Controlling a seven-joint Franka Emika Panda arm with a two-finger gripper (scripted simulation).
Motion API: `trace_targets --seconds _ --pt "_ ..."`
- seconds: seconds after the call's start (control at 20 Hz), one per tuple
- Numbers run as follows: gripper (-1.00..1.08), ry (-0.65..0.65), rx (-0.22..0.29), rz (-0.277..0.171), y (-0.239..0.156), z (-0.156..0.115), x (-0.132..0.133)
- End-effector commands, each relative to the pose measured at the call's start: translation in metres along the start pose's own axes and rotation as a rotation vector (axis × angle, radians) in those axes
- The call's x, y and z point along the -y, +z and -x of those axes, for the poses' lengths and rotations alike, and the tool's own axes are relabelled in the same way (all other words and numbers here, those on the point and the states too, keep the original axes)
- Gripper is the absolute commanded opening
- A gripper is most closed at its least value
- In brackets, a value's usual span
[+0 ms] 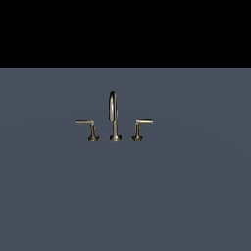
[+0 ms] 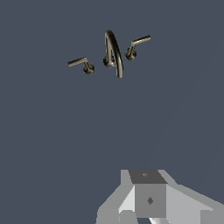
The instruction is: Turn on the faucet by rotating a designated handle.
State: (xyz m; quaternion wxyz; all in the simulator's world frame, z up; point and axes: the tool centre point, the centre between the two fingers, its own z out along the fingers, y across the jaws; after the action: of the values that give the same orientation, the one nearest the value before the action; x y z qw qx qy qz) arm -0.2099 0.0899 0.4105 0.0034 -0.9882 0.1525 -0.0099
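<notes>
- Exterior view shows a small bronze faucet standing on a flat slate-grey counter, with a black band above the counter's far edge.
- Its tall arched spout rises in the middle, with a lever on a round base at each side.
- On the exterior view's left is the handle, its thin arm jutting out toward that side from an upright post.
- On the exterior view's right stands the mirror-image lever, its arm pointing the opposite way.
- No arm or gripper appears anywhere in the exterior view.
- Wrist view shows the same set from above: the spout curls forward, the handle lies to one side and the other lever to the other.
- Only the grey blocky fingertip end of the gripper shows at the edge of the wrist view; I cannot tell whether it is spread or closed.
- The faucet sits well ahead of the gripper, well apart from it, with bare counter between them.
- The handle is the piece offset to one side of the gripper's line; nothing touches it.
- All three pieces stand upright, close together in a row, each on its own base.
</notes>
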Motion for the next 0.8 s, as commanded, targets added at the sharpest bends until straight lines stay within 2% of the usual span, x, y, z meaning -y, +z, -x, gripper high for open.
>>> trace_targets --seconds 0.0,0.75 --pt "-1.00 0.052 0.001 0.000 0.014 -0.004 0.013" --pt "-1.00 0.342 0.006 -0.002 0.091 -0.044 0.080"
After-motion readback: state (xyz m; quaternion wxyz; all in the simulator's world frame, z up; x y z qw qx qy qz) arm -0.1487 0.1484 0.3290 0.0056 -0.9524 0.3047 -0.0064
